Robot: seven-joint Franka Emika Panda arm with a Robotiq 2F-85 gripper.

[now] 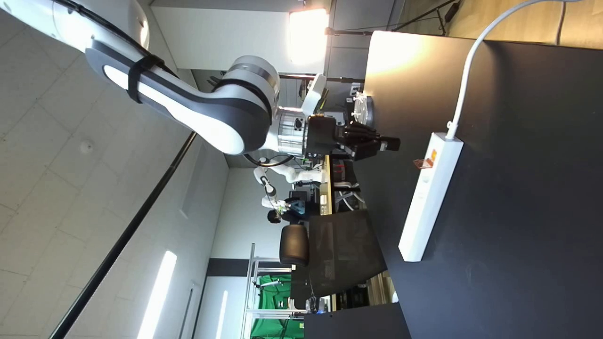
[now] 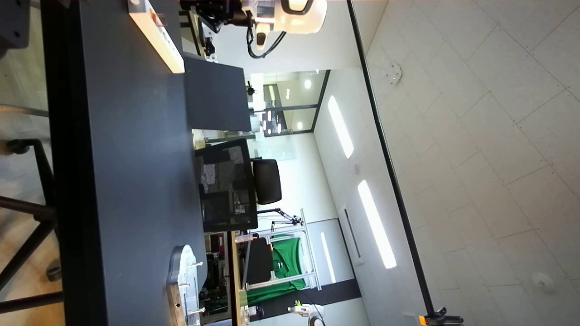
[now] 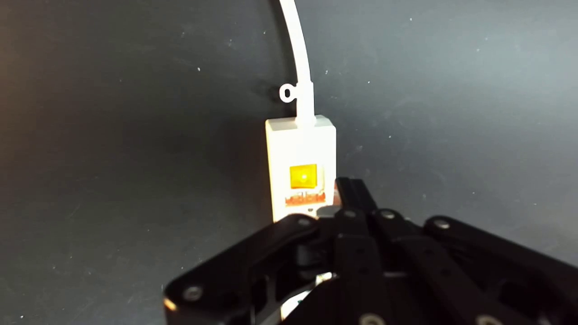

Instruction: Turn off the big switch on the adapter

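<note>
Your big switch (image 3: 303,176) sits toward the corded end of the adapter (image 1: 429,197) and shows bright amber, so it is most likely lit and on; turning it off is not yet done. Beside it, near 7 o'clock in an exterior view, a reddish see-through flap (image 1: 423,163) stands up, seemingly a cover already raised; what's left for you, I'd judge, is the press. Your hand (image 3: 351,183) is closed, fingertips (image 3: 345,187) together with nothing seen between them, near 5 o'clock of the switch in the wrist view.

That view can't tell you the height and hides much of the adapter toward 6 o'clock behind the hand. In an exterior view you get both: the adapter's full length on the counter (image 1: 509,226) and the hand well apart from it. In an exterior view a board with upright pegs (image 2: 190,276) shows near 6 o'clock, while the hand is partly cut off at 12.
</note>
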